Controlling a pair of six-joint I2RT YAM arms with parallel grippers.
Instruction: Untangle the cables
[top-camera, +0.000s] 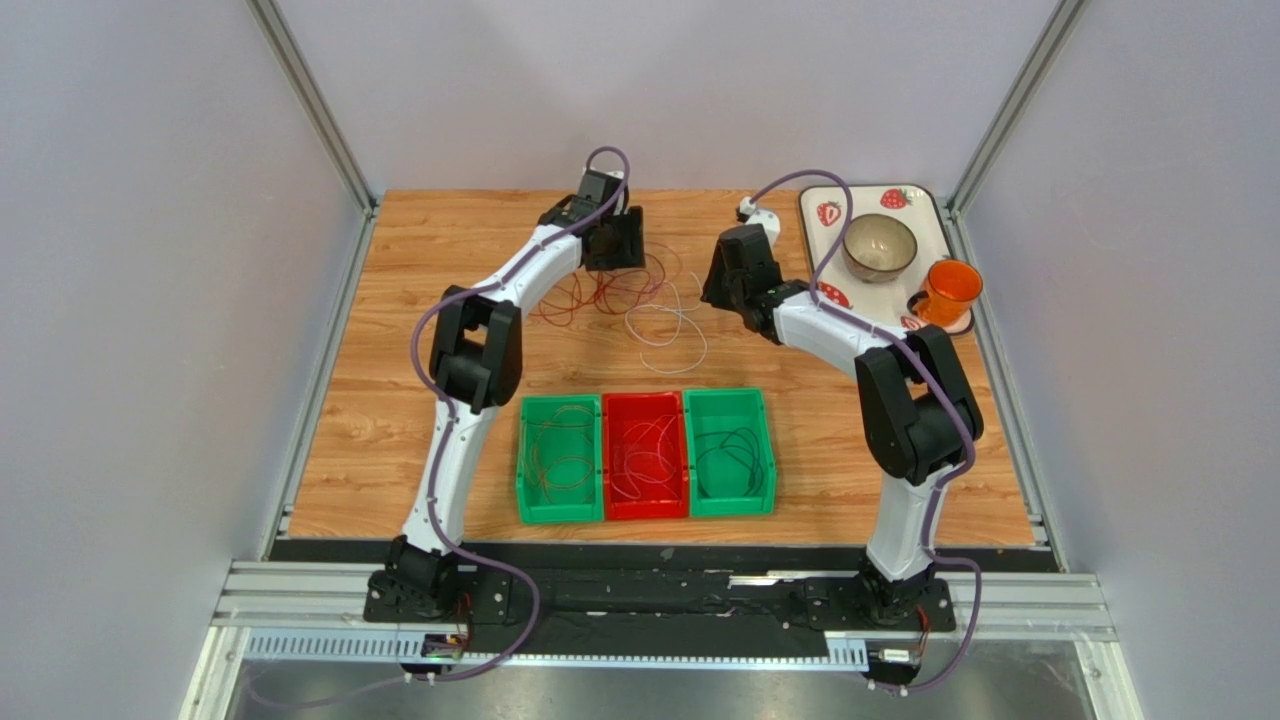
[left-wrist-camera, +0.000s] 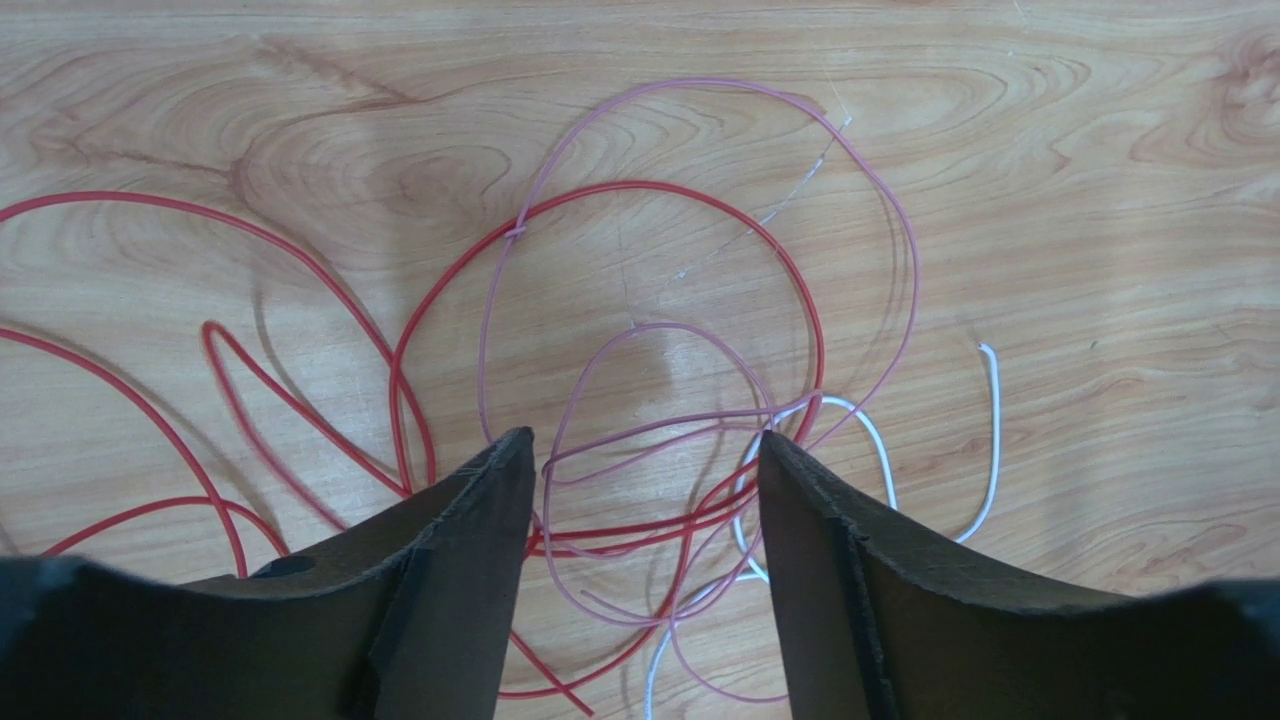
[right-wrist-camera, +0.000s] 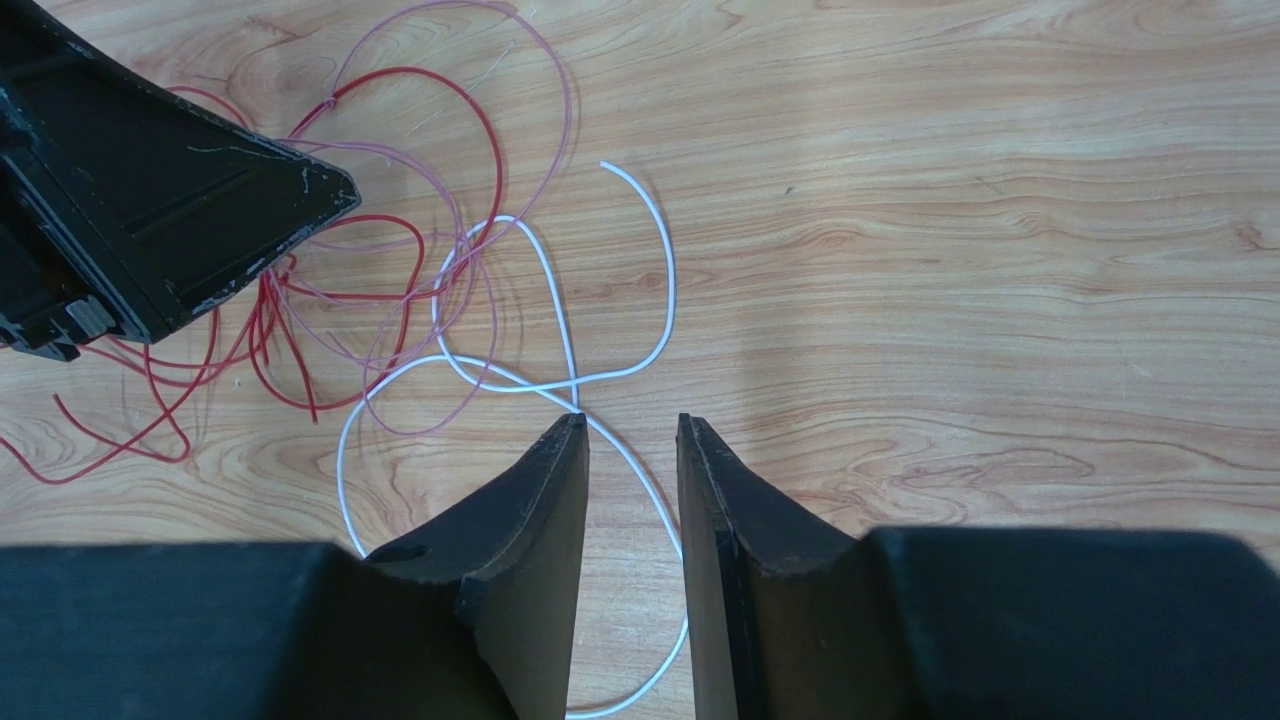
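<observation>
The cables (top-camera: 637, 300) lie as a loose tangle on the wooden table between my two grippers. In the left wrist view, red loops (left-wrist-camera: 661, 192), pink loops (left-wrist-camera: 897, 255) and a white strand (left-wrist-camera: 993, 435) cross one another. My left gripper (left-wrist-camera: 643, 447) hangs open right over the crossing, and nothing is pinched between its fingers. In the right wrist view the white cable (right-wrist-camera: 666, 263) curls out of the red and pink heap (right-wrist-camera: 376, 225) and runs on the table under my right gripper (right-wrist-camera: 631, 423). That gripper's jaws stand narrowly open and hold nothing.
Three bins stand in a row at the near middle: green (top-camera: 529, 465), red (top-camera: 645, 504) and green (top-camera: 763, 450), each with coiled wire inside. A white tray (top-camera: 824, 192) at the back right carries a bowl (top-camera: 879, 245) and an orange cup (top-camera: 950, 288).
</observation>
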